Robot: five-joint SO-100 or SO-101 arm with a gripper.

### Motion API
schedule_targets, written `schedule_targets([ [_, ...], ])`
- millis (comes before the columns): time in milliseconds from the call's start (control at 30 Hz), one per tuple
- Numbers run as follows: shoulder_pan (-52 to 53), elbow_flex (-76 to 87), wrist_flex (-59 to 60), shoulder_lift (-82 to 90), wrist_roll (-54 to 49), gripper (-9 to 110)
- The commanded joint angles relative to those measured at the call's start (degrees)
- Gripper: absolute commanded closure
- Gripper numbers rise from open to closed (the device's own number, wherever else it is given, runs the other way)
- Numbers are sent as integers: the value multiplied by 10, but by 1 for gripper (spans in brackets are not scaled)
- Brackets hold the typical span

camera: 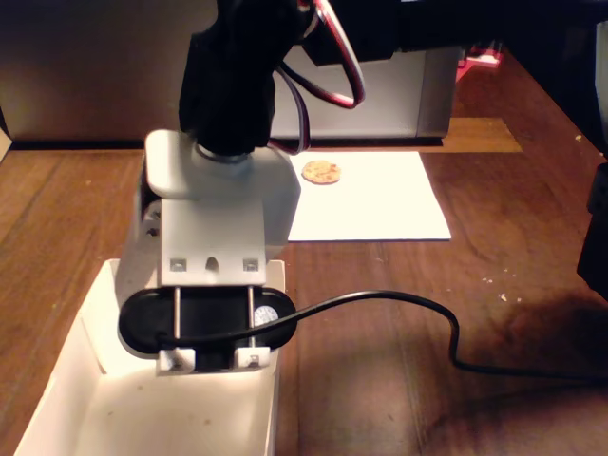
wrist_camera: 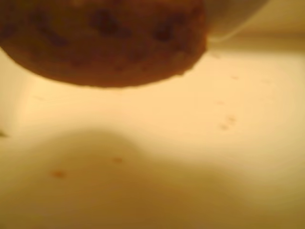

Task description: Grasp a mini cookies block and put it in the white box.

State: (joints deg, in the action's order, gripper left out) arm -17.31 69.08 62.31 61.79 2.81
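**Cookie held over the white box**

Filling the top of the wrist view, a brown mini cookie (wrist_camera: 102, 40) with dark chips hangs just above a pale, crumb-specked floor, which I judge to be the inside of the white box (camera: 71, 380). Only one of the fingertips shows, at the cookie's right edge, so whether they clamp the cookie or merely sit beside it cannot be told; it looks carried.

Such a cookie is probably light, stiff and brittle, with a crumbly rim: a gentle pinch across its edges would suit, since hard pressure may snap it.

From the fixed view, the arm's wrist (camera: 214, 223) hangs over the box's far end and hides that cookie entirely. This view alone shows 1 more cookie (camera: 321, 172) beyond the box, on a white paper sheet (camera: 389, 204), and a black cable (camera: 418, 309) trailing off to the box's right.
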Motion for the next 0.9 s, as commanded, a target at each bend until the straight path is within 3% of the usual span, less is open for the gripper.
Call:
schedule_targets([
  [0, -4, -73, -12, 27, -7, 64],
  [267, 0, -74, -4, 20, -11, 60],
  [300, 0, -74, -4, 20, -12, 64],
  [400, 6, -74, -1, 25, -6, 92],
  [467, 14, -75, 2, 31, -2, 101],
  [867, 59, -76, 46, 97, -21, 102],
])
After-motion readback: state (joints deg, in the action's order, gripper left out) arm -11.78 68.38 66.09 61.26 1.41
